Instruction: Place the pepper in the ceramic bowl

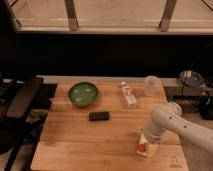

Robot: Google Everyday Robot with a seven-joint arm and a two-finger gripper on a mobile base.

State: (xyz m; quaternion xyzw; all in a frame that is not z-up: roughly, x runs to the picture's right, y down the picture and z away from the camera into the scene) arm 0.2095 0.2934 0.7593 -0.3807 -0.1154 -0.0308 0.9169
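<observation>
Pale wooden slab table [75, 150] fills the lower view, and the robot's white arm [176, 123] reaches over it from the right. At back left sits the round glossy green ceramic bowl [83, 94], with a clear bottle [128, 95] lying beside a clear plastic cup [152, 85] to the right and a flat black block [99, 116] in front. The gripper [145, 143] is low at the front right, right at the small red-orange pepper [142, 148], well apart from the bowl. Whether it grasps the pepper cannot be told.
</observation>
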